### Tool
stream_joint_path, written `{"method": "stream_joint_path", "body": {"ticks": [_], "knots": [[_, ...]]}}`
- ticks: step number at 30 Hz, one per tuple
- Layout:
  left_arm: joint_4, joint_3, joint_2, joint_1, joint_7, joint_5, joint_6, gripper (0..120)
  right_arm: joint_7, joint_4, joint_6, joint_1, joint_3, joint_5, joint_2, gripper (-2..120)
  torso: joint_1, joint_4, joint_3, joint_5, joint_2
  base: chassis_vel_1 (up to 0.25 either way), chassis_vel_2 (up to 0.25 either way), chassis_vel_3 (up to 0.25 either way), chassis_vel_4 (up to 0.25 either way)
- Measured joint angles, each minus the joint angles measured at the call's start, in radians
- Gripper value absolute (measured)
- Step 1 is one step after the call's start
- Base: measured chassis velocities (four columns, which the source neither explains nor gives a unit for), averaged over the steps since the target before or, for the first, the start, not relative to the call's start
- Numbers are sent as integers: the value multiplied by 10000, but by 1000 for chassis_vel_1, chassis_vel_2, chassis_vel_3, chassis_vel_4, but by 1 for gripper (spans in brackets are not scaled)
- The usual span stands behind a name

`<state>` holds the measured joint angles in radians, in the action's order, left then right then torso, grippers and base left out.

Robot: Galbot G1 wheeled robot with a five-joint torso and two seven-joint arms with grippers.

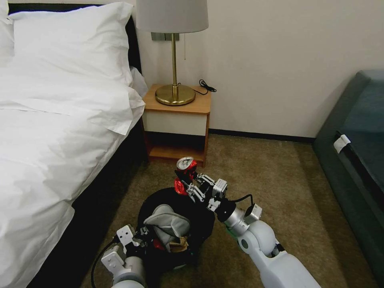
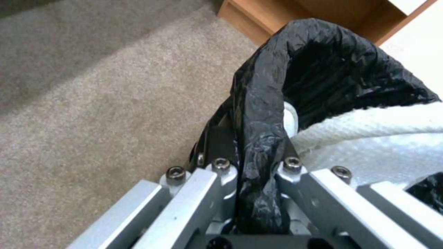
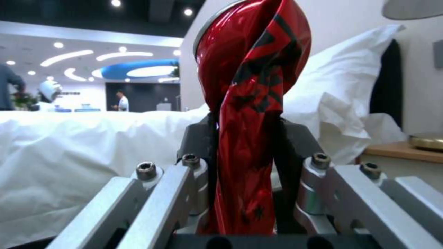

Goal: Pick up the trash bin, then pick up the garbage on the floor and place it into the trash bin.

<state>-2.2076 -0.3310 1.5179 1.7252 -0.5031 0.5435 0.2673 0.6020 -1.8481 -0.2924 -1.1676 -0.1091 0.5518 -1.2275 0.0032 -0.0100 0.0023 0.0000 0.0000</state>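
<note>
Right now the right gripper [image 1: 186,180] has its jaws closed tight on the crushed red can [image 1: 185,172], pinching it across its flattened middle. The can stands up out of the jaws with its silver top end facing upward, held in the air just above the far rim of the trash bin [image 1: 200,218]. In the right wrist view the can [image 3: 249,103] fills the space between the two dark pads, with the bed's white duvet [image 3: 83,148] and a pillow [image 3: 341,86] behind it.

Down low, the left gripper [image 1: 141,236] grips the near rim of the bin; the left wrist view shows its jaws clamped on the black bag [image 2: 258,145] where it folds over the edge. The bin sits at the robot's front, over the tan carpet [image 1: 272,176], between the bed [image 1: 48,152] and the right arm. Inside it lie a white slipper [image 1: 168,224], a scrap of brown paper [image 1: 182,243] and a bit of something red beside them.

Beyond the bin stands a wooden nightstand [image 1: 178,124] carrying a brass lamp [image 1: 175,94], and a dark green sofa [image 1: 356,152] runs along the right wall.
</note>
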Motion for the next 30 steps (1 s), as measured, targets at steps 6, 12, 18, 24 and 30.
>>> {"method": "stream_joint_path", "body": {"ticks": [6,12,18,24,30], "knots": [[-215,0,-54,85,74,32,12,4,121,88,-14,-41,78,-101,-56,23,0,0,0,0,0,0,0,0,0],[-532,0,-134,217,94,46,14,4,-28,348,72,20,64,-108,-109,35,0,0,0,0,0,0,0,0,0],[-675,53,-159,272,94,52,17,4,-46,464,137,77,43,-66,-124,55,0,0,0,0,0,0,0,0,0],[-768,139,-169,325,94,54,20,4,-70,546,233,118,34,42,-158,77,0,0,0,0,0,0,0,0,0],[-799,227,-153,349,95,16,20,4,-78,558,293,120,16,128,-160,95,0,0,0,0,0,0,0,0,0]]}}
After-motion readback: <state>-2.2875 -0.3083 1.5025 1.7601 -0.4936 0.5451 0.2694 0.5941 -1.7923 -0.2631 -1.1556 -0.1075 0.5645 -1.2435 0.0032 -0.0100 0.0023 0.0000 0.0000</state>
